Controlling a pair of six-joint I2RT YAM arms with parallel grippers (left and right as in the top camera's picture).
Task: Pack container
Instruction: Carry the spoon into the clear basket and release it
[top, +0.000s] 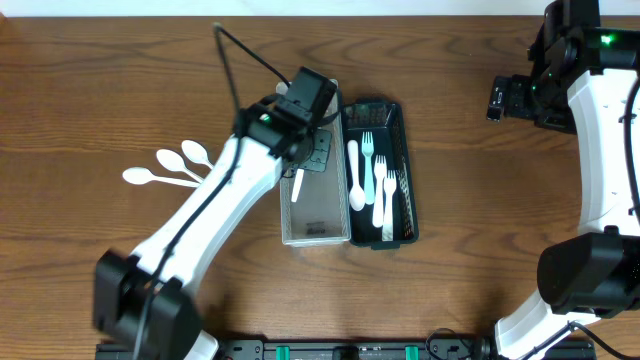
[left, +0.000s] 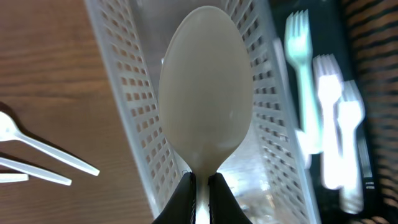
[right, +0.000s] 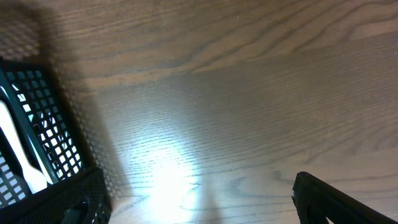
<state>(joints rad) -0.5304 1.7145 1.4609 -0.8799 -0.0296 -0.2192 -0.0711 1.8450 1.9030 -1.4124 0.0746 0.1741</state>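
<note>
L tool (left: 200, 186): pinched narrow on white spoon (left: 205, 93) handle, over clear perforated basket (top: 314, 238) | black basket (top: 409, 180): touching its right side, forks (top: 378, 190) inside | three loose spoons (top: 165, 172): on bench (top: 480, 220), left | R tool (right: 199, 205): spread wide, holding nothing

Forks (top: 380, 190) in right-hand basket (top: 410, 205)

We take this for a robot lab bench.
A white left arm (top: 210, 205) and right arm (top: 605, 140) stand at our wood-grain worktop (top: 100, 80), beside perforated baskets (top: 315, 240) and plastic spoons (top: 136, 176).
</note>
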